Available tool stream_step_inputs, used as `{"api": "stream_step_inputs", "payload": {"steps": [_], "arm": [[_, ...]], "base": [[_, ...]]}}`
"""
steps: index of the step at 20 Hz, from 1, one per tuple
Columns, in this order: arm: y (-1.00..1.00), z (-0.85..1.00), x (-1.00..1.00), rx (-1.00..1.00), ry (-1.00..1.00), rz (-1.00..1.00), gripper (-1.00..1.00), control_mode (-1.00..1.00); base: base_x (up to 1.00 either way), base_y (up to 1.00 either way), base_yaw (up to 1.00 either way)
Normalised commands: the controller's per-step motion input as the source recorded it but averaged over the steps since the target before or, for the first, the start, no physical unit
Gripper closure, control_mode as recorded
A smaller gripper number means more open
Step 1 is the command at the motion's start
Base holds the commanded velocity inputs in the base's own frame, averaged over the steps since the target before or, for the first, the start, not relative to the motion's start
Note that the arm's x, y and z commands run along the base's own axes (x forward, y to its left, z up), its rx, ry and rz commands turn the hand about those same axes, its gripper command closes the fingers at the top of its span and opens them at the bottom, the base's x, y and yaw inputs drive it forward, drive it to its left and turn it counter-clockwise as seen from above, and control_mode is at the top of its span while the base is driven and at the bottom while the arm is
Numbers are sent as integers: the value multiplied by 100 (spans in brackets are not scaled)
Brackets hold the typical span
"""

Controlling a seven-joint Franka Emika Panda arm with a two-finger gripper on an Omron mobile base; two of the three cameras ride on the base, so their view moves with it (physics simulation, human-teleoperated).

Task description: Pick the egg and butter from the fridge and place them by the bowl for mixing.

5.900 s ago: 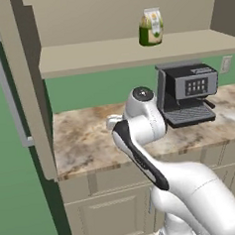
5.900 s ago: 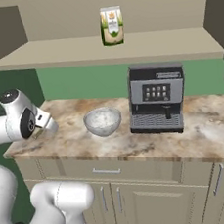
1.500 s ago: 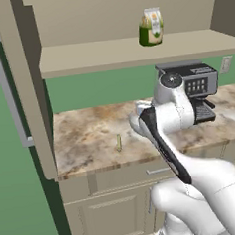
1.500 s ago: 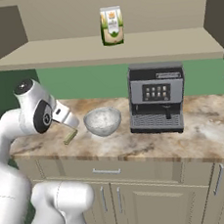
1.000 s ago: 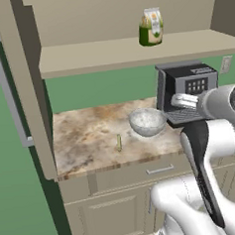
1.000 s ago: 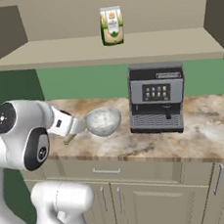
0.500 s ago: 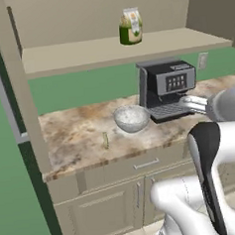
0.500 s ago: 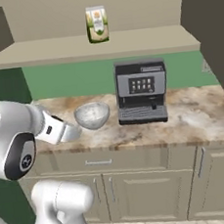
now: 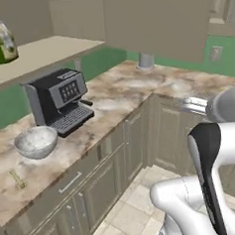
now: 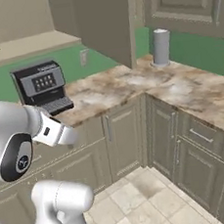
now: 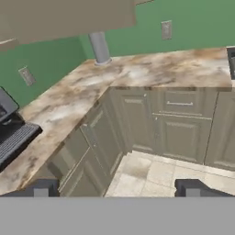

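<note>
While butter lies nearby, bowl holds nothing.

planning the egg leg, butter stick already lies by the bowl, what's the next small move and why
Probably keep turning the base toward the fridge: the butter lies beside the bowl, no egg lies there, and the end effector is open and empty, facing the corner cabinets.

Bowl: on counter, just left of coffee machine.
Stick: on counter, before bowl.
</note>
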Motion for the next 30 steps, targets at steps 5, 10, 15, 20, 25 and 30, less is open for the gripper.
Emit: {"api": "stream_step_inputs", "payload": {"steps": [5, 10, 15, 20, 25, 30], "arm": [[0, 0, 0, 0, 0, 0, -100, 100], [0, 0, 0, 0, 0, 0, -100, 100], [0, 0, 0, 0, 0, 0, -100, 100], [0, 0, 0, 0, 0, 0, -100, 100], [0, 0, 0, 0, 0, 0, -100, 100], [0, 0, 0, 0, 0, 0, -100, 100]], "base": [[-22, -48, -84], [-34, -100, -51], [-46, -100, -45], [-38, -100, -46], [-24, -100, -43], [-33, -100, -40]]}}
